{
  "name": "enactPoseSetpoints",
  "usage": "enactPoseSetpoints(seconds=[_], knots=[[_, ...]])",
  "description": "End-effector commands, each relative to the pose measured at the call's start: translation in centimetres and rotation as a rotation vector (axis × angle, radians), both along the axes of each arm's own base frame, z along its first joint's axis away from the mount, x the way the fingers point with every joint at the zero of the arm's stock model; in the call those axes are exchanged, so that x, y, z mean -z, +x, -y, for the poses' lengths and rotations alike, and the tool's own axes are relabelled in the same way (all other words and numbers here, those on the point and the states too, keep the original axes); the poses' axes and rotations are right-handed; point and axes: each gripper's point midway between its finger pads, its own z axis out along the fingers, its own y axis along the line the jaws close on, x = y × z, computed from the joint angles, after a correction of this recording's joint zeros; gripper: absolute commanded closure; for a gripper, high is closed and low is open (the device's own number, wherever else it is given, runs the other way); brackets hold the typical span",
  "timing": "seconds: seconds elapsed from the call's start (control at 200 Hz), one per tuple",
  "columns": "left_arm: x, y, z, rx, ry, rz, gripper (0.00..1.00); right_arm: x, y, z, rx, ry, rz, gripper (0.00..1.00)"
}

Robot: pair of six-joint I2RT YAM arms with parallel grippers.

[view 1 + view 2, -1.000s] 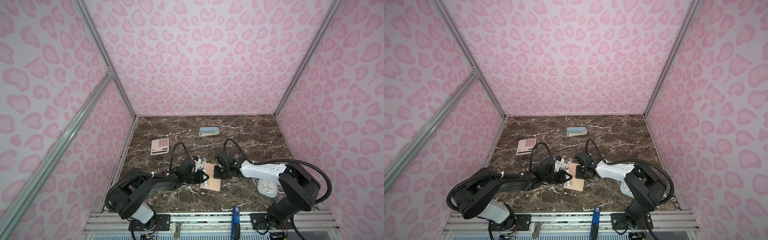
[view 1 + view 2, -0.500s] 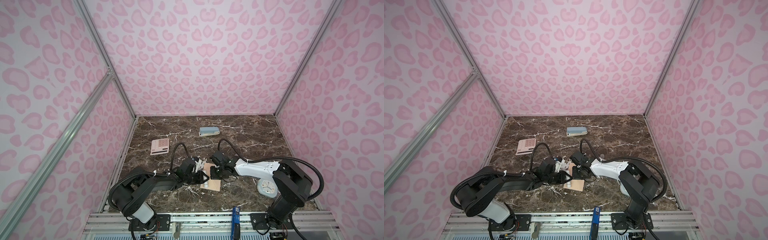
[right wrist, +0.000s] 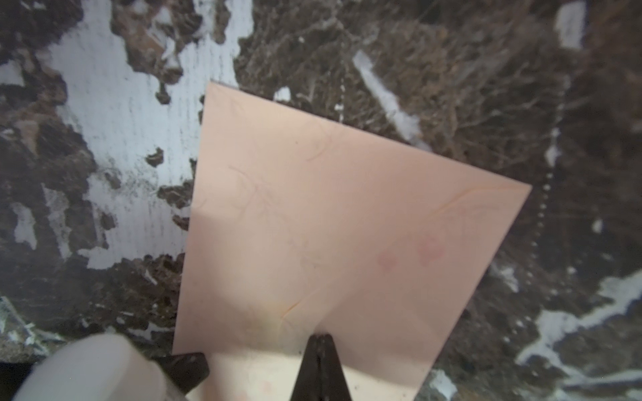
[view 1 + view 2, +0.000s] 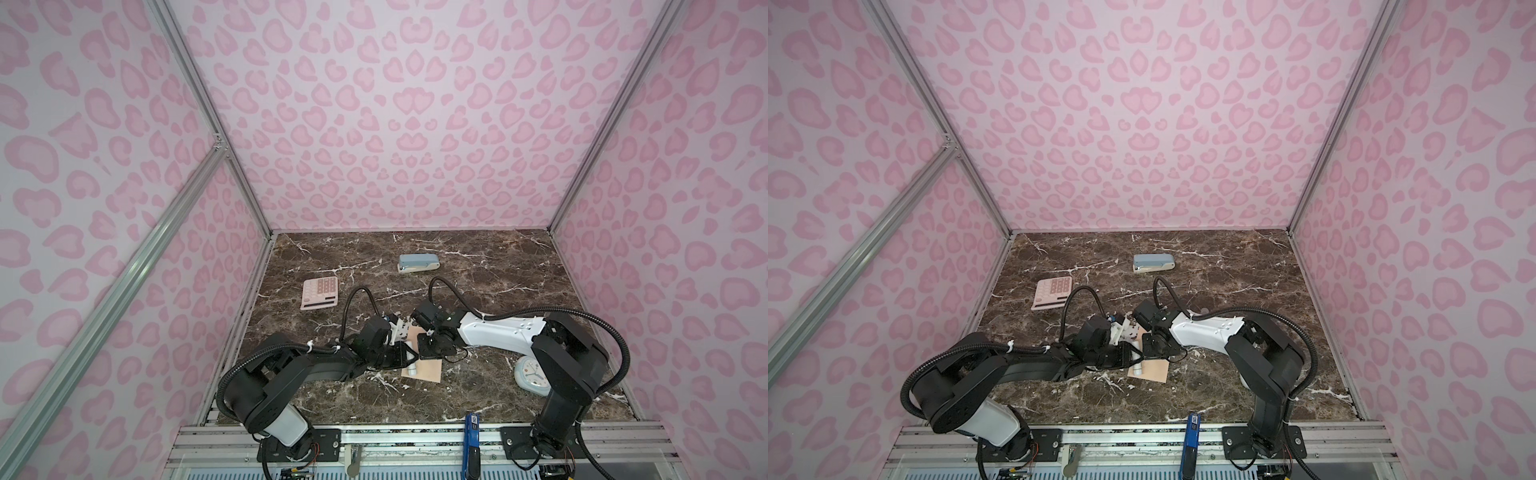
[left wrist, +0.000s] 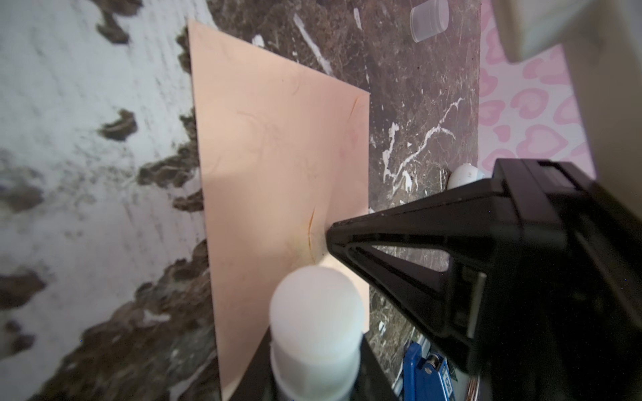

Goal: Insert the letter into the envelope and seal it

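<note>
- The envelope (image 4: pixel 429 369) lies flat on the marble table (image 4: pixel 478 266), directly under the fingertips of both grippers. In the right wrist view its peach body stretches away from the fingertips. A paler cream strip, judged to be the flap, is seen on their near side.
- The letter is not seen in any view. Nothing ruled or bordered lies beside or beyond the fingers, so it is judged to be tucked inside the envelope, though this cannot be confirmed.
- The right gripper (image 3: pixel 321 342) is clenched tight with nothing between its fingers. The joined tips are pressed onto the envelope where body meets paler strip, and a small crease is raised just ahead of them.
- The left gripper (image 5: pixel 314 375) is clamped around a white stick (image 5: pixel 314 312), judged to be a glue stick. Its rounded end is held just beside the right fingertips, over the envelope's near edge. Whether it touches the paper cannot be told.
- A clear cap (image 5: pixel 429 19), judged to belong to the stick, lies on the table well beyond the fingers.
- Insertion is therefore judged done, and the sealing step is judged to be in hand.
- Whether glue has been laid, and whether the flap is open or folded down, is not shown clearly.
- What is judged left is for glue to be spread along the flap and the flap folded over and pressed shut.
</note>
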Motion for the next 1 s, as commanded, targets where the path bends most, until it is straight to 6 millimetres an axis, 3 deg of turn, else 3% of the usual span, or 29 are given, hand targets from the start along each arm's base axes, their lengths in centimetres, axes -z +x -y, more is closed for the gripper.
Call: enactPoseSetpoints(seconds=[0.0, 0.325, 0.715, 0.995], knots=[[-0.3, 0.2, 0.2, 0.004, -0.018, 0.021, 0.96, 1.2, -1.0, 1.2, -0.007, -0.072, -0.051, 1.0], [0.2, -0.1, -0.1, 0.004, -0.005, 0.01, 0.96, 2.3, -1.8, 1.0, -0.03, -0.135, -0.115, 0.98], [0.3, -0.1, -0.2, 0.009, 0.003, 0.009, 0.96, 3.0, -2.1, 1.2, -0.021, -0.147, -0.131, 0.84], [0.3, -0.2, -0.2, 0.011, 0.006, 0.008, 0.96, 3.4, -2.3, 1.5, -0.018, -0.166, -0.14, 0.81]])
